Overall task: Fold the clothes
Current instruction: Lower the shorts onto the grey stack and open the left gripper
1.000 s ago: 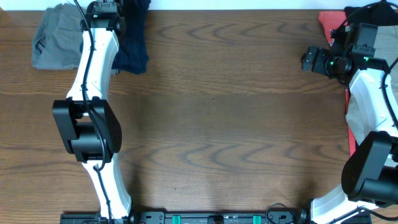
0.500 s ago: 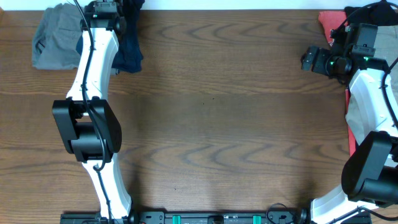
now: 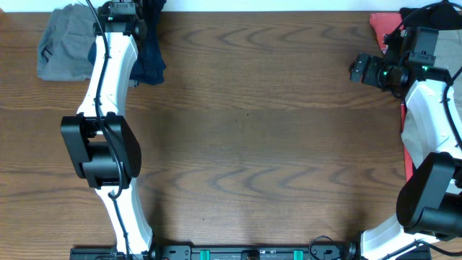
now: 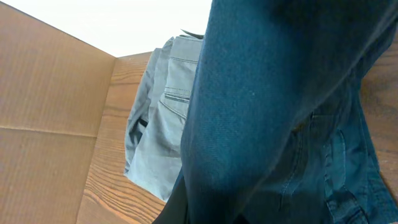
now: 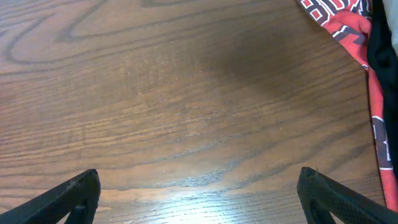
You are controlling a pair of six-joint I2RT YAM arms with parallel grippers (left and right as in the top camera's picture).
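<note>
The dark navy shorts [image 3: 150, 54] lie bunched at the far left edge of the table, beside the folded grey shorts [image 3: 63, 42]. My left gripper [image 3: 130, 11] is at the table's far edge, at the top of the navy shorts. In the left wrist view the navy cloth [image 4: 261, 118] hangs right in front of the camera and hides the fingers, with the grey shorts [image 4: 160, 118] behind it. My right gripper [image 3: 355, 70] is wide open and empty, low over bare wood [image 5: 202, 199]. A red printed garment [image 5: 339, 22] lies just beyond it.
More clothes are piled along the right edge: red cloth [image 3: 381, 25], a pale beige piece [image 3: 413, 126] and black cloth [image 5: 384, 37]. A brown cardboard surface [image 4: 50, 93] stands left of the grey shorts. The wooden table [image 3: 253, 144] spans the middle.
The navy shorts were drawn slightly left and up toward my left gripper a second ago, then stayed still. The right arm has not moved.
</note>
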